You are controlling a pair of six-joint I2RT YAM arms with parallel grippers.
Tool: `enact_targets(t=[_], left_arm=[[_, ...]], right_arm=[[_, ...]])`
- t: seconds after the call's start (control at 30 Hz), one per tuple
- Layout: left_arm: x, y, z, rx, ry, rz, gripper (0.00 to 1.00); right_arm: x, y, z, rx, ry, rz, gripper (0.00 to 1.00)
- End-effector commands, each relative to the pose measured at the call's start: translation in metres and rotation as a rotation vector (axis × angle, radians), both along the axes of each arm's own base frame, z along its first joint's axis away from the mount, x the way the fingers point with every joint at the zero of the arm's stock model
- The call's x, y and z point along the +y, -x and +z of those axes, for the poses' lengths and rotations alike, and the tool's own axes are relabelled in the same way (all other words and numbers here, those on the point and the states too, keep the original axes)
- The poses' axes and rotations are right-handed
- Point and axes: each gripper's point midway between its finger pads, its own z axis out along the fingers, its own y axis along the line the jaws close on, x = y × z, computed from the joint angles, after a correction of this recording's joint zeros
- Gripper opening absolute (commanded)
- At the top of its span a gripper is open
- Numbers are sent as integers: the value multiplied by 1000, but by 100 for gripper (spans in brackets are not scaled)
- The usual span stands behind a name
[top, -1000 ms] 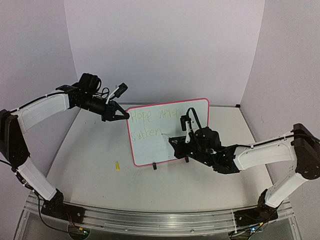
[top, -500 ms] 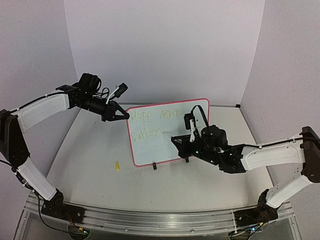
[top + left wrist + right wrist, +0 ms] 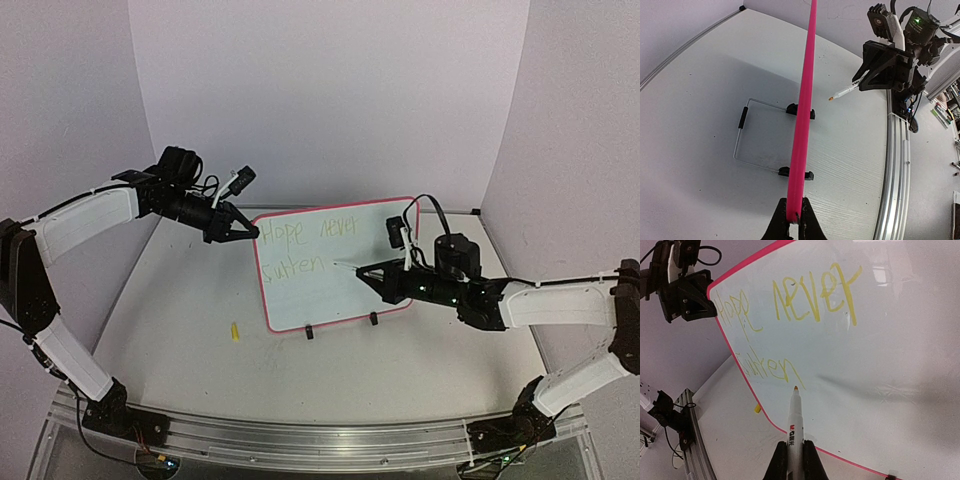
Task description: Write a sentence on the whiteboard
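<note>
The whiteboard (image 3: pixel 320 295) stands tilted on its clip feet mid-surface (image 3: pixel 180 300), its top left corner clamped in the left tool (image 3: pixel 251 232). The right tool (image 3: pixel 364 270) is clamped on a white marker (image 3: pixel 794 425). The marker's tip is just off the board, beside the unfinished yellow sentence (image 3: pixel 790 310), "Hope never surren".

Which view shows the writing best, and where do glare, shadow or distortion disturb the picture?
Right wrist view: the sentence is sharp; the marker casts a soft shadow on the whiteboard, whose upper right looks washed out. Top external view: the sentence is faint and small. Left wrist view: wide-lens distortion curves the rail; the whiteboard shows only edge-on.
</note>
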Motion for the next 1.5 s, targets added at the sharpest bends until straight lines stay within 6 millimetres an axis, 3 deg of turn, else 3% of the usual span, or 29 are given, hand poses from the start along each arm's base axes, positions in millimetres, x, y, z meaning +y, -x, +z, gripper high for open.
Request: enact_targets(t=[0.0,0.43,1.2,1.47], left_arm=[[-2,9,-31,70,-86,-12,0],[-2,9,-32,68,-92,-11,0],[-3,9,-36,69,-102,-11,0],[-3,9,-36,70,-105,-10,0]], right_arm=[[13,5,9,-25,-33,92,0],[11,-21,15,-36,-88,44,0],[13,-41,12,-29,-99,8,0],[15,-37,-14,35,-72,24,0]])
